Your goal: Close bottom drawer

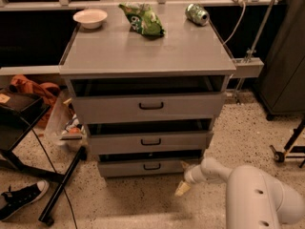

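The bottom drawer (151, 166) is the lowest, narrowest grey front of the cabinet (147, 51), with a small black loop handle. It stands pulled out a little, with a dark gap above it. My gripper (183, 187) is at the end of the white arm (248, 190), low near the floor, just right of and in front of the bottom drawer's right corner. One pale fingertip (181, 189) points down to the floor.
The middle drawer (150, 141) and top drawer (150, 107) also stand open. On the cabinet top are a white bowl (90, 17), a green bag (144, 19) and a green can (197, 14). A black stand (61, 190) and a shoe (19, 200) lie at left.
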